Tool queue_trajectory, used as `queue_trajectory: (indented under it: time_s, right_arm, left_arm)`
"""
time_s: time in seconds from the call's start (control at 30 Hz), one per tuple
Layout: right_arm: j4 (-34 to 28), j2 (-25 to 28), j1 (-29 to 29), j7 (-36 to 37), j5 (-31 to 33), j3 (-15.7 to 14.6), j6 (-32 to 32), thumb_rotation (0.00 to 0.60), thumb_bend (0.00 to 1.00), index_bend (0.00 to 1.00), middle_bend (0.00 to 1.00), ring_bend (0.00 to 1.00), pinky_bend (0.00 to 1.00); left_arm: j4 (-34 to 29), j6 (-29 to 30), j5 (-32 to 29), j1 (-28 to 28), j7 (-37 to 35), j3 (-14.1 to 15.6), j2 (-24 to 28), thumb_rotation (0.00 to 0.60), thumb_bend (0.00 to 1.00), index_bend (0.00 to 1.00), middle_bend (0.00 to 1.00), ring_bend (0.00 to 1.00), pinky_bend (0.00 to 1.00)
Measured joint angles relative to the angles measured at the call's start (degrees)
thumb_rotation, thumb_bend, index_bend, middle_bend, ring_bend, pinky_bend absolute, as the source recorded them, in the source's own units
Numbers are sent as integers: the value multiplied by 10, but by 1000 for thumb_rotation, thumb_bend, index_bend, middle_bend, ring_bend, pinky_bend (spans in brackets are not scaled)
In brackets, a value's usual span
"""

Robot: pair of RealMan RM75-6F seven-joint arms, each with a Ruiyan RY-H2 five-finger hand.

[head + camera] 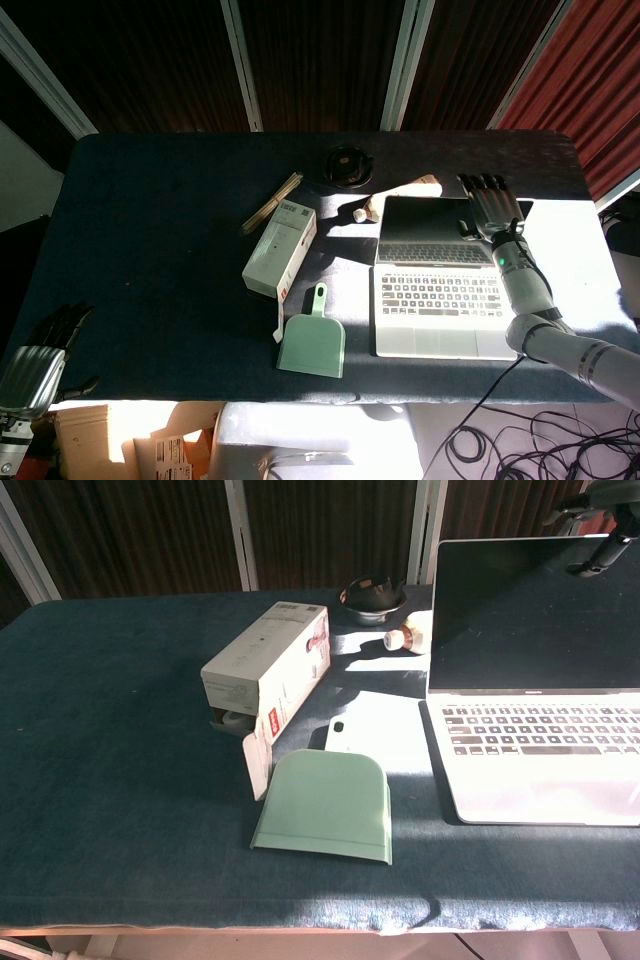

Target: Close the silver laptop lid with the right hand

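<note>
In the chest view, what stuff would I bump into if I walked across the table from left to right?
White box → green dustpan → small dark bowl → open silver laptop → right hand, up at the laptop's top right edge.

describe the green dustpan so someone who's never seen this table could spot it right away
Start at the open silver laptop on the right of the dark table. Just left of it, near the front edge, lies the dustpan, below a white box. It is the only pale green thing, flat, with a short handle.
</note>
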Motion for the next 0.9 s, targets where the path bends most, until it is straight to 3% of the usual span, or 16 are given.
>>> queue_trajectory:
  time_s: [0.37, 0.57, 0.9]
  right_arm:
    - [-8, 9, -2, 18, -9, -7, 2, 600, 380, 76, 119, 0, 34]
    - [-25, 21, -4, 19, -11, -19, -9, 600, 380, 161, 167, 99, 222]
    - [-93, 70, -32, 54, -78, -27, 0, 600, 380, 170, 212, 183, 416]
  left_arm:
    - [0, -1, 1, -1, 0, -1, 0, 600, 30, 0, 53, 36, 132]
    - [0, 1, 2, 0, 0, 0, 0, 600, 31, 0, 53, 36, 132]
    - [1, 4, 7, 1, 5, 2, -4, 600, 30, 0, 53, 20, 132]
